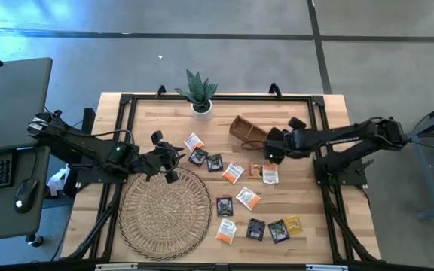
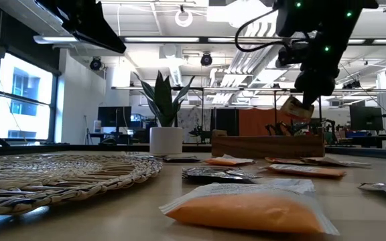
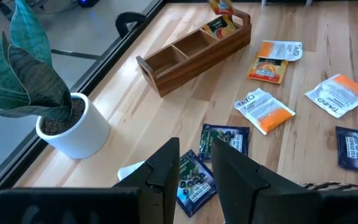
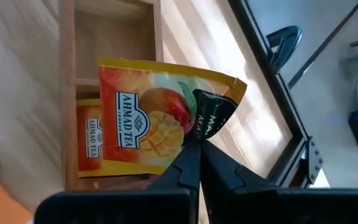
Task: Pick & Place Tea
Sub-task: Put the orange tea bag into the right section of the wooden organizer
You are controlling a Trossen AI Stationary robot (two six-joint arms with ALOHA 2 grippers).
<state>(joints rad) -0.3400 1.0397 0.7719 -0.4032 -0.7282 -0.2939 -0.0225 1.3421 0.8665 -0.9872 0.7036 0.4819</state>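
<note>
Several tea sachets (image 1: 247, 198) lie flat on the table between the woven mat and the wooden divided tray (image 1: 246, 130). My right gripper (image 4: 196, 163) is shut on an orange mango sachet (image 4: 148, 127) and hovers over the tray's end compartment (image 4: 114, 28). Another orange sachet (image 4: 91, 140) lies in the tray. In the low view the held sachet (image 2: 295, 108) hangs above the tray (image 2: 267, 145). My left gripper (image 3: 194, 171) is open and hovers over two dark sachets (image 3: 194, 183) by the mat's far edge. My right gripper pinches the mango sachet between its two fingers at one edge (image 4: 188, 134), close to a corner. The fingers come from above, pointing down. The sachet hangs tilted below the fingertips (image 2: 305, 99), lifted clear above the tray.
A potted plant (image 1: 200, 94) in a white pot stands at the table's far edge, left of the tray. The big round woven mat (image 1: 164, 212) fills the near left part. A black metal frame (image 1: 319, 105) runs around the table top. Bare wood lies right of the tray.
</note>
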